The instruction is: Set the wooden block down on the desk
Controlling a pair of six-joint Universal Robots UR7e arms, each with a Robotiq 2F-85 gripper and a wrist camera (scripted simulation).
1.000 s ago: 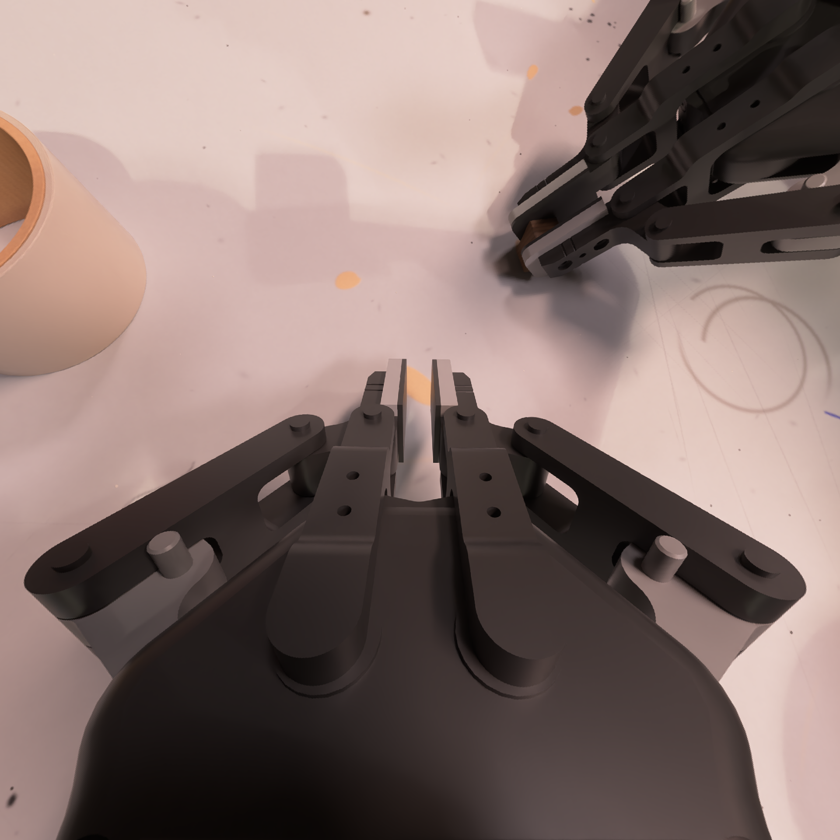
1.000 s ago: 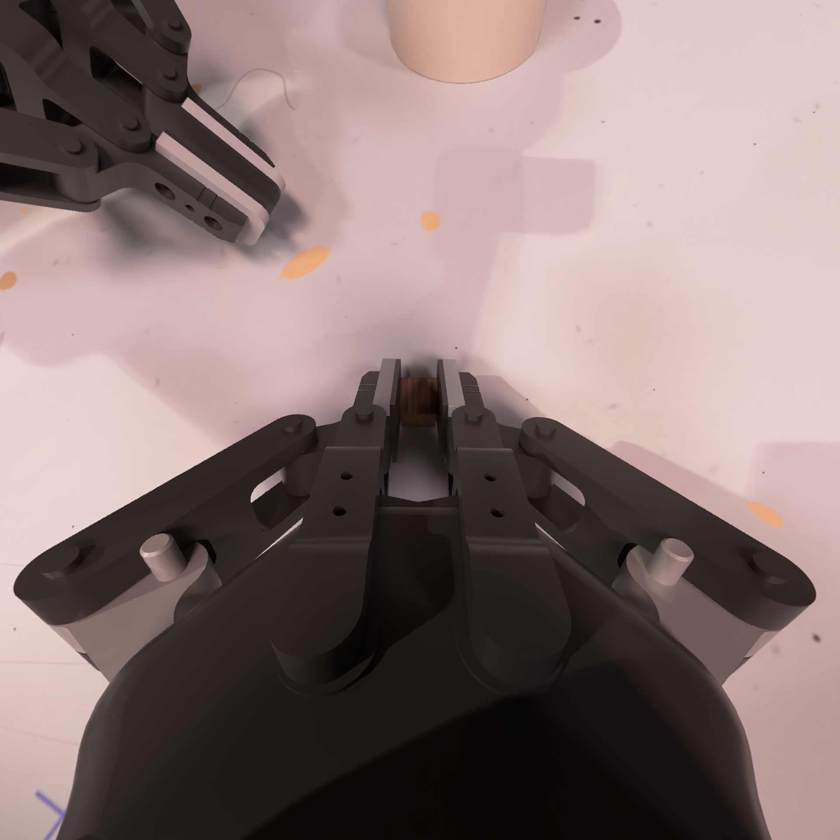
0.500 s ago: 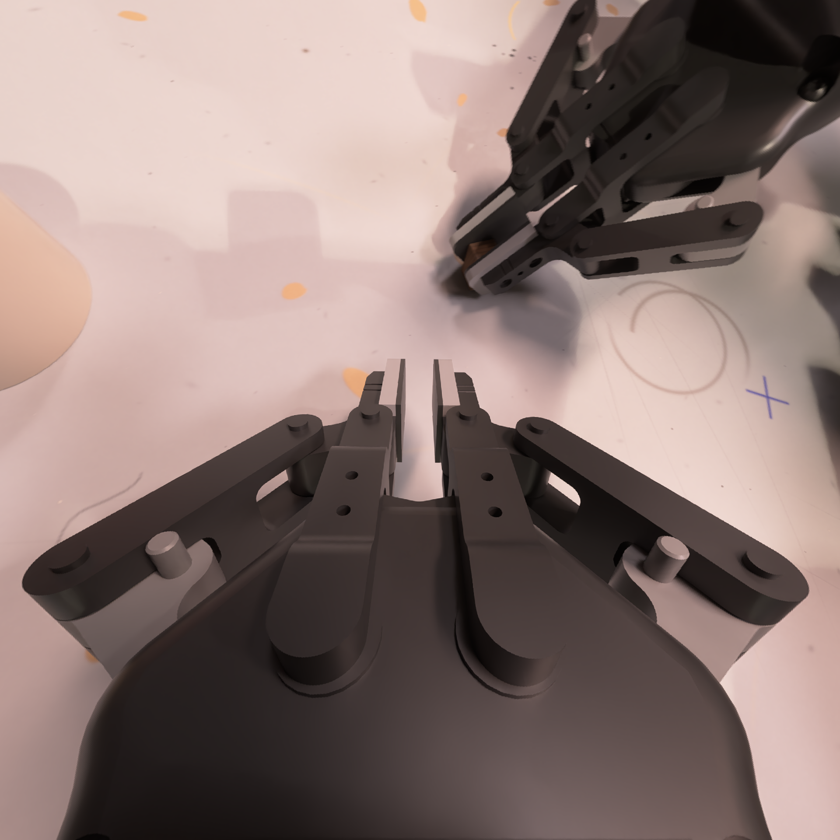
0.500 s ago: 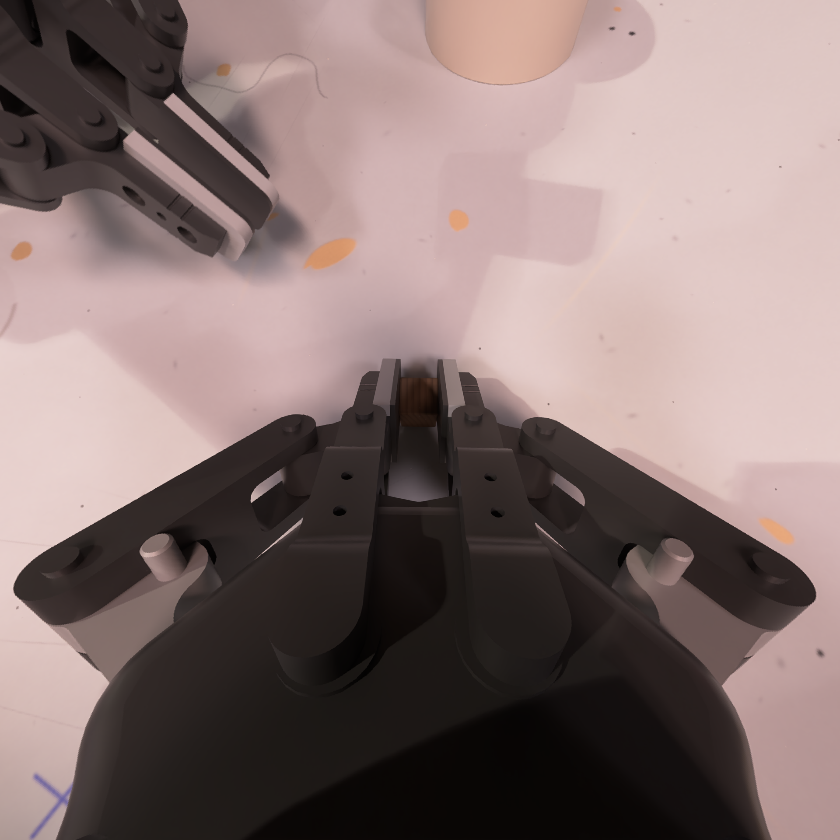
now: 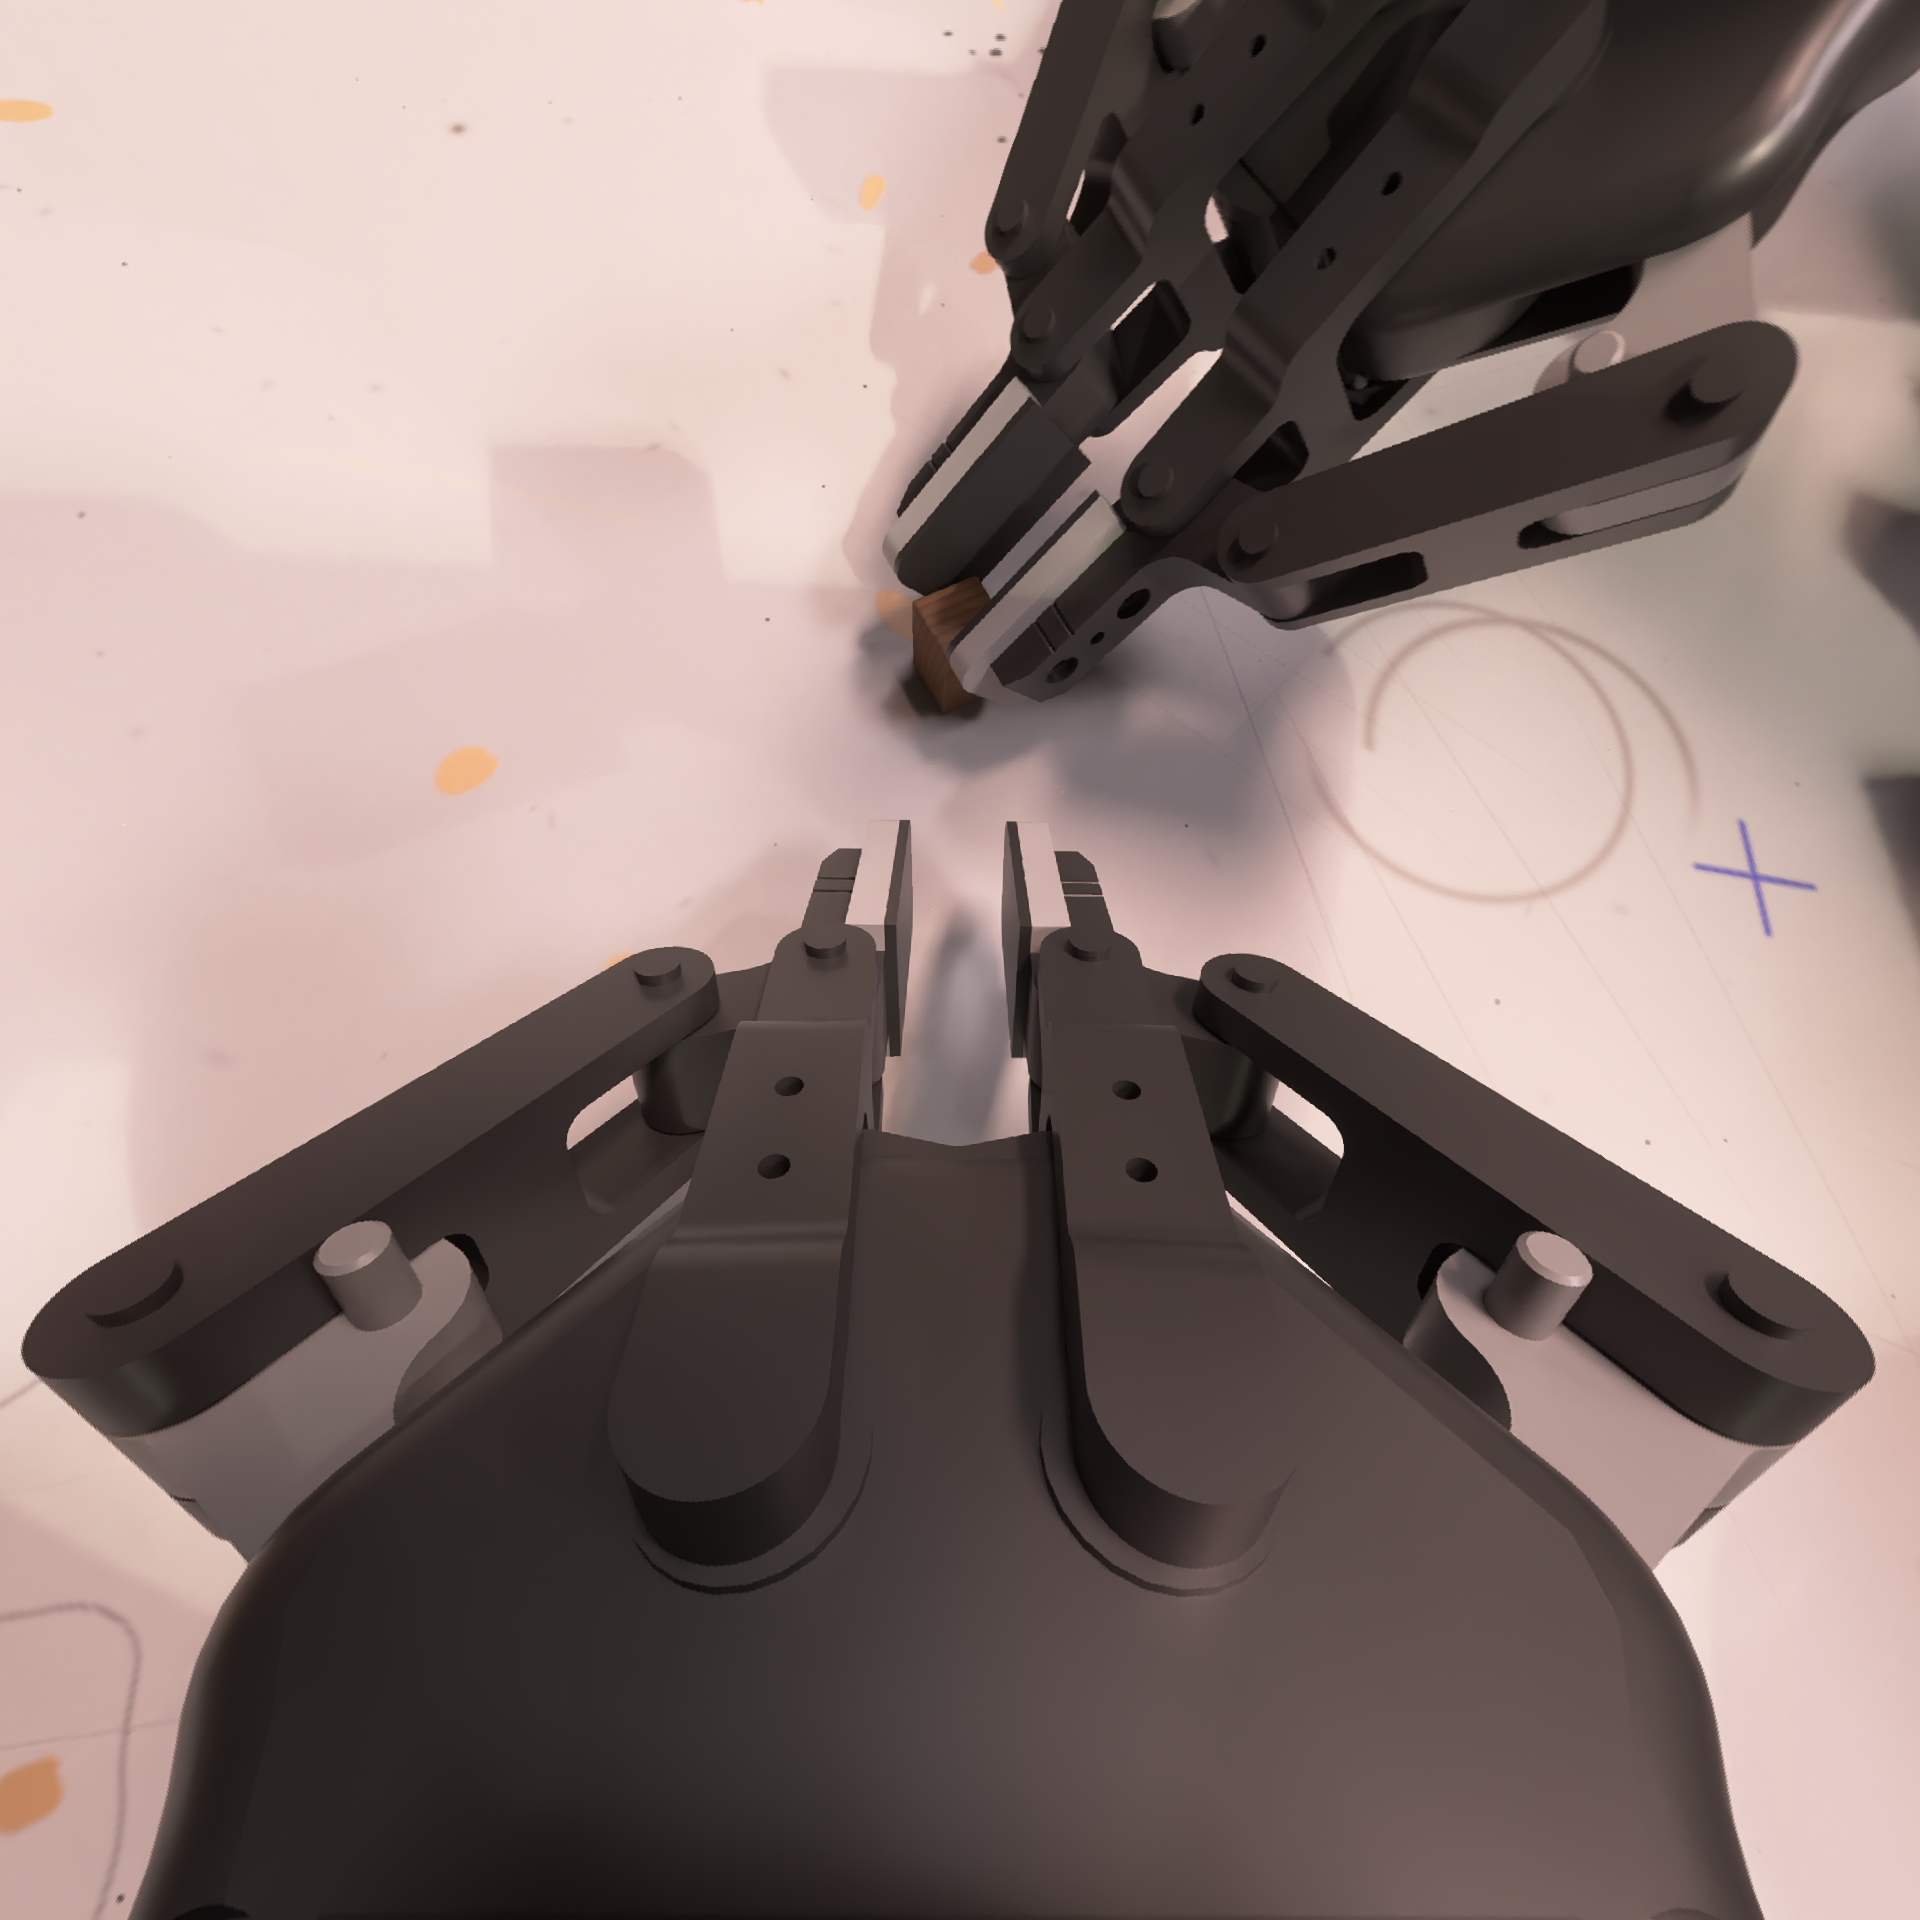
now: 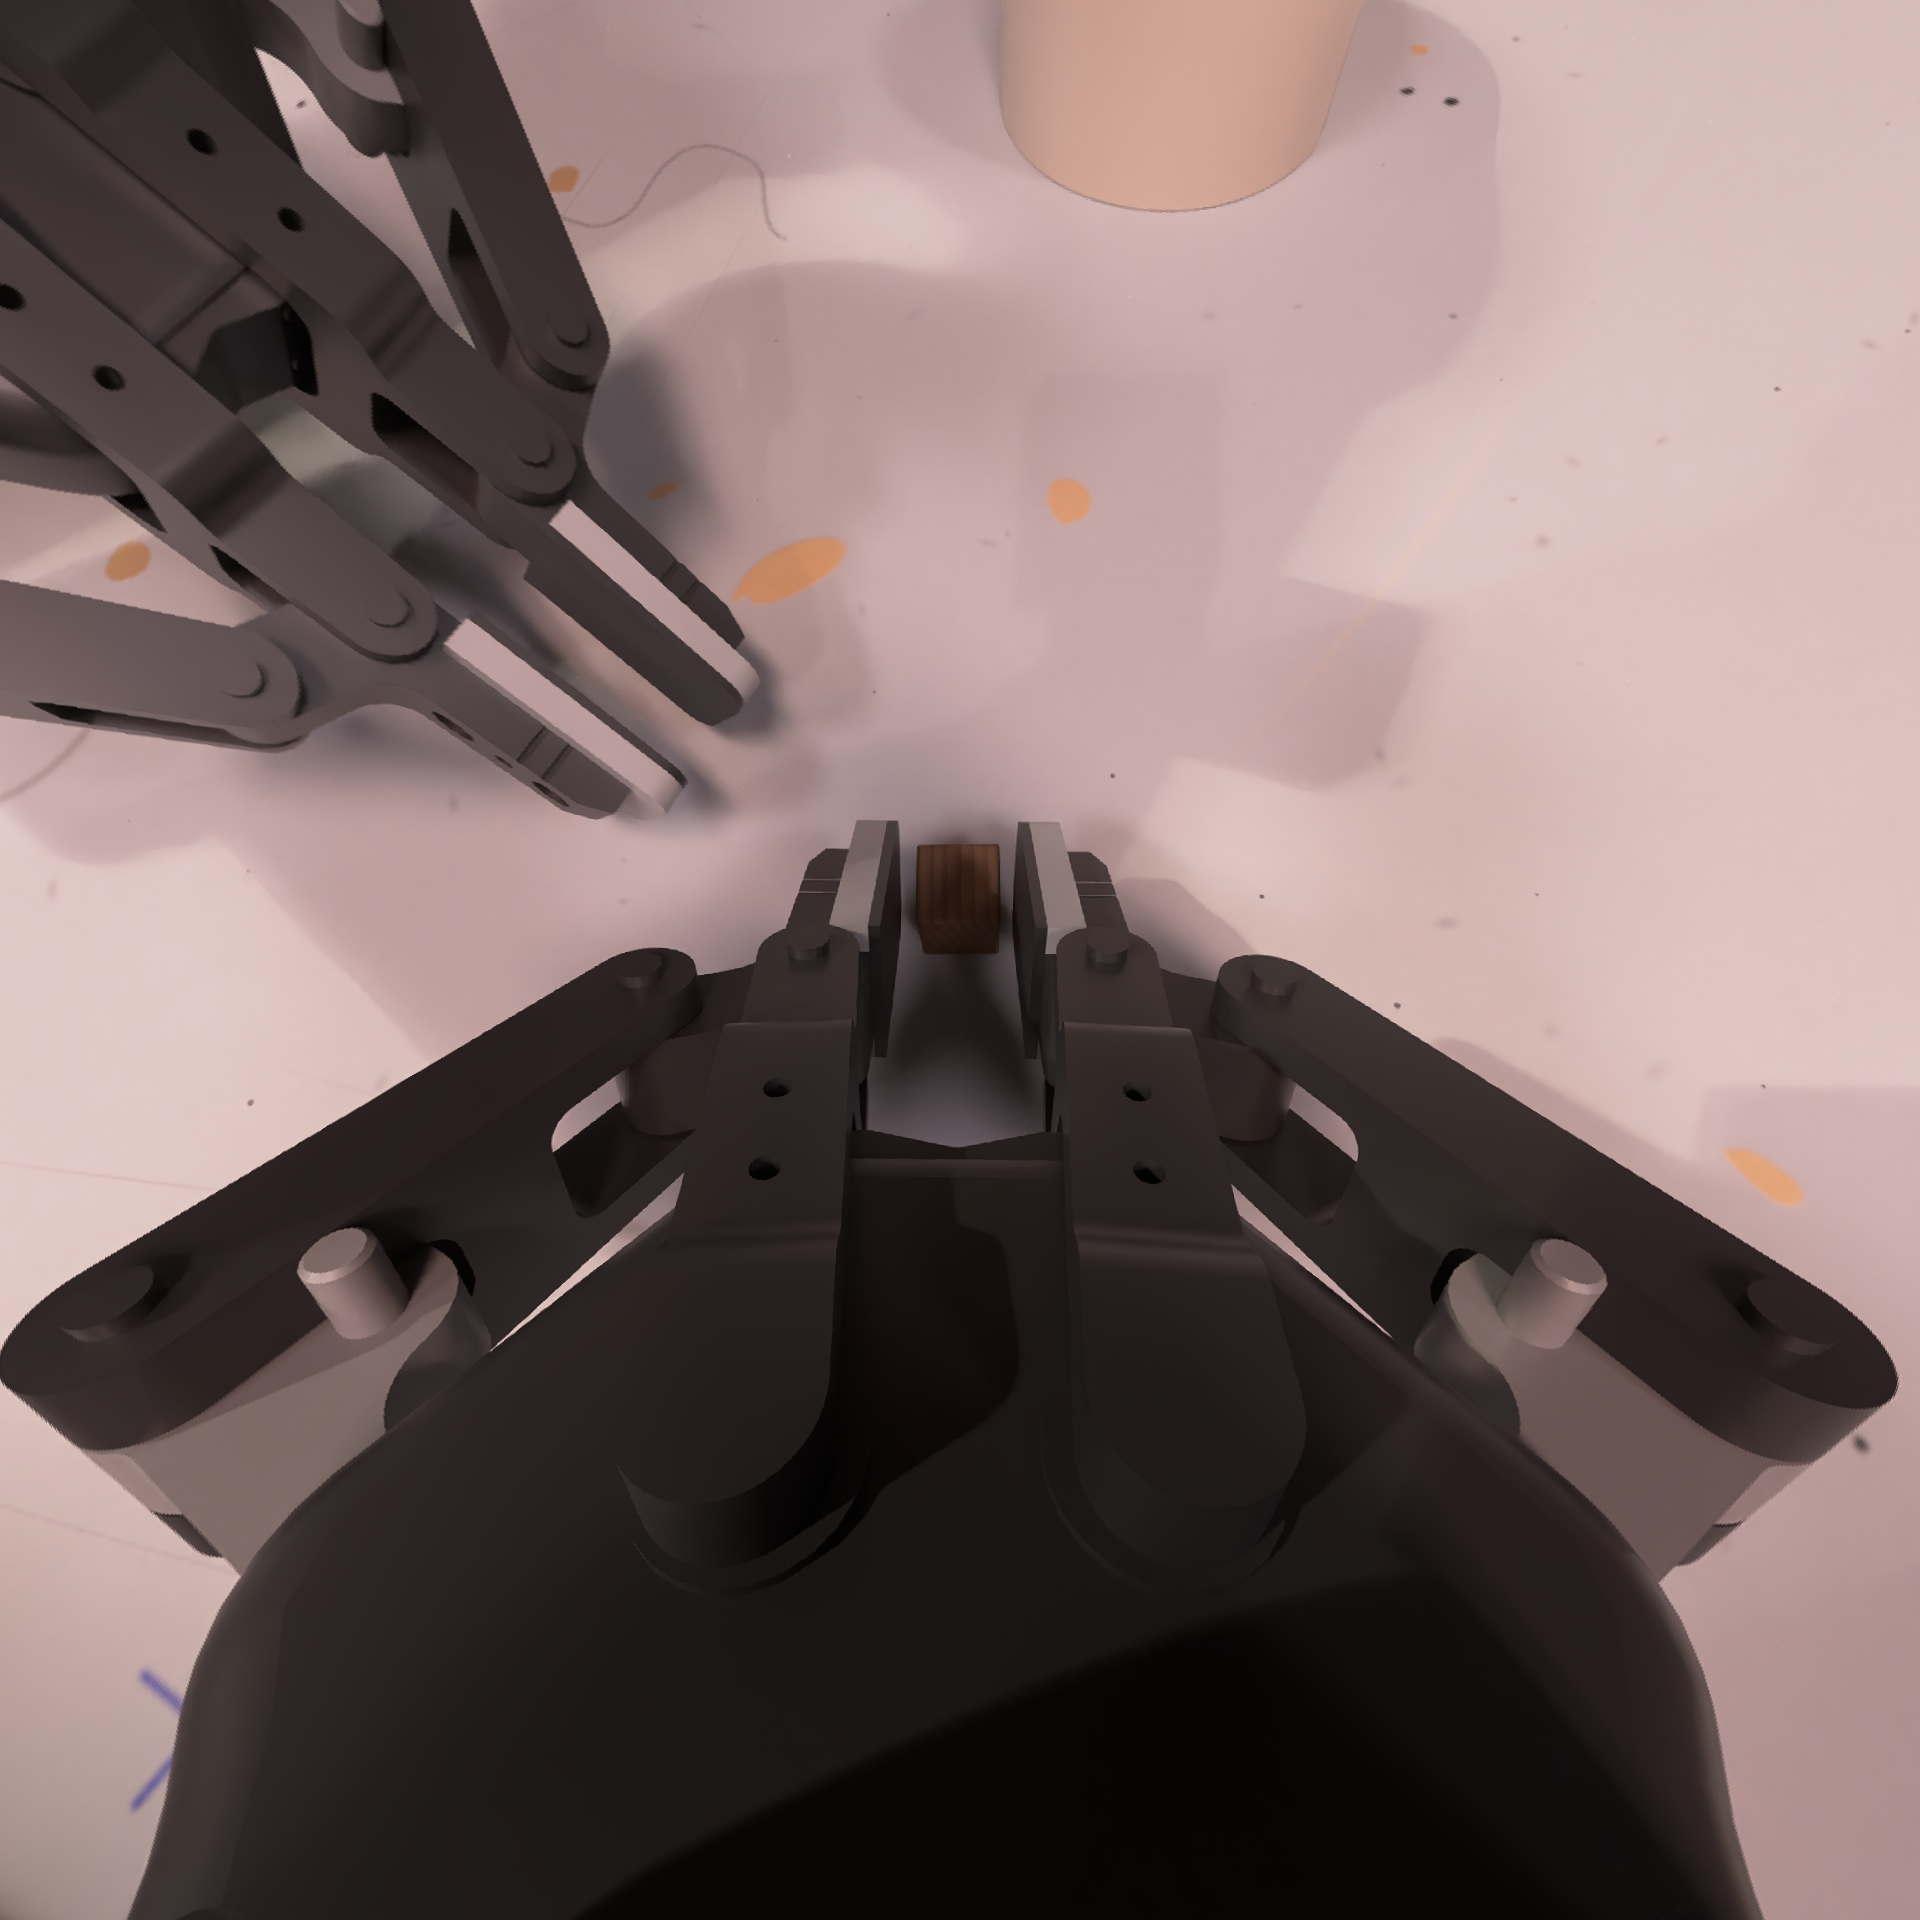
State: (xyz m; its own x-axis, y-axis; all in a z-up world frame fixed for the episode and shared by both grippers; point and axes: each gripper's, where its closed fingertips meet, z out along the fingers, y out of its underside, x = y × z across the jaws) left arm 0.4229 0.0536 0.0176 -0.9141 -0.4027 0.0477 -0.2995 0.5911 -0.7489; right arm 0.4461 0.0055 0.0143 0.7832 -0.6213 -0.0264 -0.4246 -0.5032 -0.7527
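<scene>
The right gripper (image 6: 958, 878) is bracketing a small brown wooden block (image 6: 957, 897) sitting on the pale pink worktop (image 6: 1455, 831), narrow gaps showing beside each pad. The left gripper (image 6: 707, 738) is reaching in from the upper left, and a beige cylinder (image 6: 1164, 104) is standing at the frame's top.

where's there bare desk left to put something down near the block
Bare desk stretches right of the wooden block, out past the right gripper. More lies between the block and the beige cylinder. Left is crowded: the left gripper hangs close beside the block.
</scene>
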